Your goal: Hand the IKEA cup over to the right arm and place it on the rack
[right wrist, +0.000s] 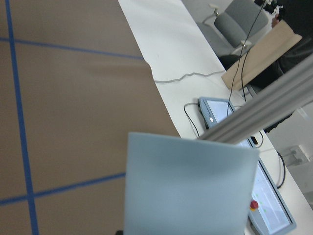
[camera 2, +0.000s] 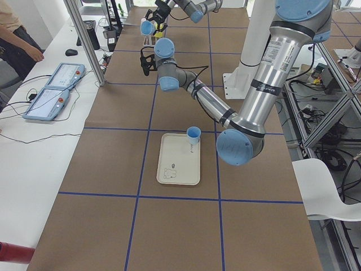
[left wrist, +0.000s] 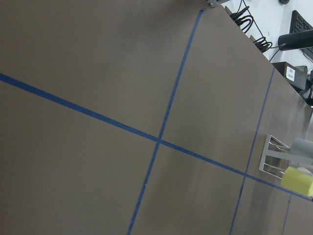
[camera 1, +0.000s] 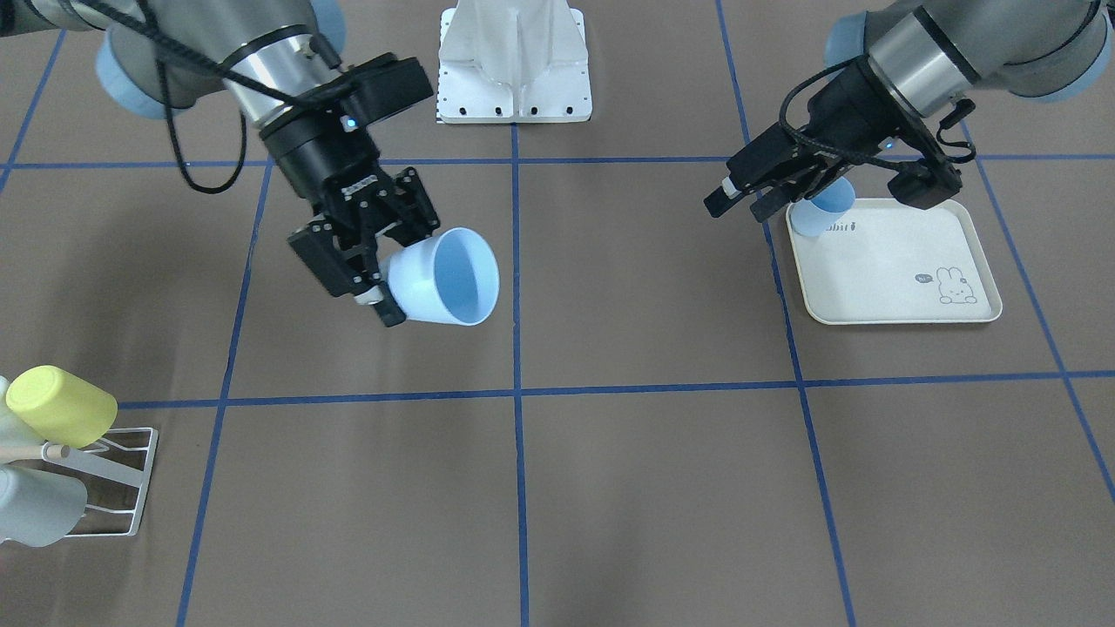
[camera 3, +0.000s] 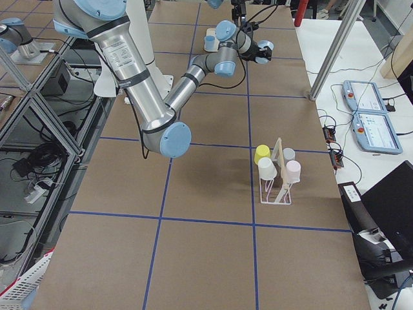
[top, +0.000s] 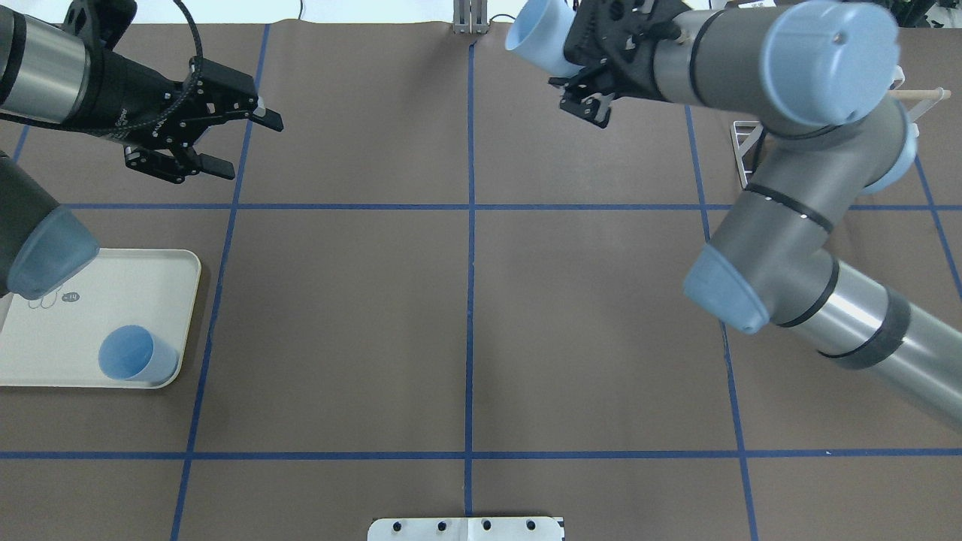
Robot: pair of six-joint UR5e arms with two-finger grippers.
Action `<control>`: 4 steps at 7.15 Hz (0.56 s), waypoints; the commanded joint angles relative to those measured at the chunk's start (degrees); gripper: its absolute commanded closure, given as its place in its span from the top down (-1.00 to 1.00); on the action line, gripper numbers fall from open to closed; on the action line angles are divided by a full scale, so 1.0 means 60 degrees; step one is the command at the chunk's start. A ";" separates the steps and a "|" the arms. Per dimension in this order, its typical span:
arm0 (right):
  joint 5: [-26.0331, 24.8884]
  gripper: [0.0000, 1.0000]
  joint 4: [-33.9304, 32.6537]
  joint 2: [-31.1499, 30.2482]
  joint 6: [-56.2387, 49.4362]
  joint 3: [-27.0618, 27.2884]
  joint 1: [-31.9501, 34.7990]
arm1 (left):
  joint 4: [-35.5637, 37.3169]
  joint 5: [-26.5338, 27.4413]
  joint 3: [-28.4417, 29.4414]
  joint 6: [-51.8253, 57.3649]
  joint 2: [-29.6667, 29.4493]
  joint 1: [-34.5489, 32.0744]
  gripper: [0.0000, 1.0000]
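Brown taped surface (camera 1: 662, 488): right pincer (camera 1: 392, 277) clamped on the narrow end of the pale blue IKEA cup (camera 1: 453, 277), aloft; rack (camera 1: 131, 488) well away from it, crowded. Left pincer (top: 248, 144) apart, empty. Risk: shallow grip slipping, or striking the yellow cup (camera 1: 61, 405) at placement

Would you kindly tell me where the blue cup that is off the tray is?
Front-facing view, left half: the blue cup lies sideways in the right pincer above the table, with the rack far off at the lower left.
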 commanded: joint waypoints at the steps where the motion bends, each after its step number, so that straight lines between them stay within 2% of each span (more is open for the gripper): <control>1: 0.0822 -0.19 -0.0226 -0.2111 -0.3563 0.0566 0.1897 | 0.0001 0.0007 0.0017 0.0160 0.0095 -0.0025 1.00; 2: 0.0763 -0.19 -0.0211 -0.2817 -0.5715 0.0524 0.2514 | 0.0001 0.0007 0.0003 0.0160 0.0109 -0.0025 1.00; 4: 0.0574 -0.20 -0.0153 -0.3975 -0.8755 0.0509 0.3119 | 0.0001 0.0007 0.0032 0.0160 0.0109 -0.0010 1.00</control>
